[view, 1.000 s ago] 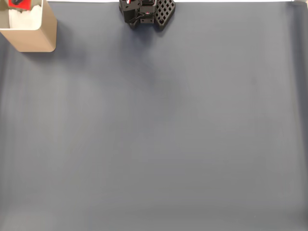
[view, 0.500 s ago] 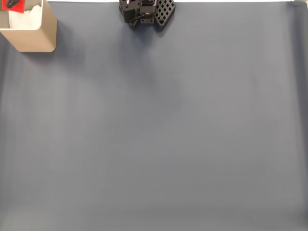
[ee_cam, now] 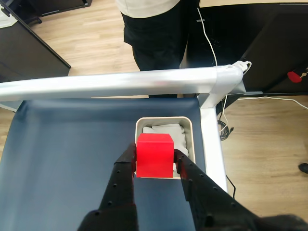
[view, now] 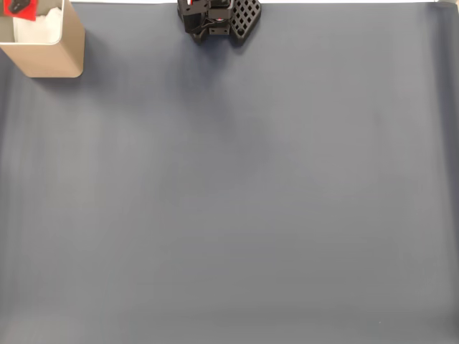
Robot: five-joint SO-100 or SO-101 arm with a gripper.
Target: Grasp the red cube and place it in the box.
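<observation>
In the wrist view the red cube (ee_cam: 154, 155) is clamped between my gripper's (ee_cam: 154, 154) two black fingers (ee_cam: 122, 175), which are shut on its left and right faces. The cube hangs above the tan box (ee_cam: 188, 134), over the near part of its opening, and white material (ee_cam: 166, 132) shows inside. In the fixed view the box (view: 50, 61) stands in the top left corner. A sliver of the cube (view: 8, 7) shows above its opening with a dark bit of a finger beside it.
The arm's black base (view: 215, 18) sits at the top middle of the blue-grey mat (view: 237, 201). In the wrist view a silver table rail (ee_cam: 120, 84) runs just beyond the box. A person (ee_cam: 154, 29) stands behind it, and cables (ee_cam: 216, 53) hang at the right.
In the fixed view the red cube shifted left over the box between one second and half a second ago. Since then nothing has visibly moved.
</observation>
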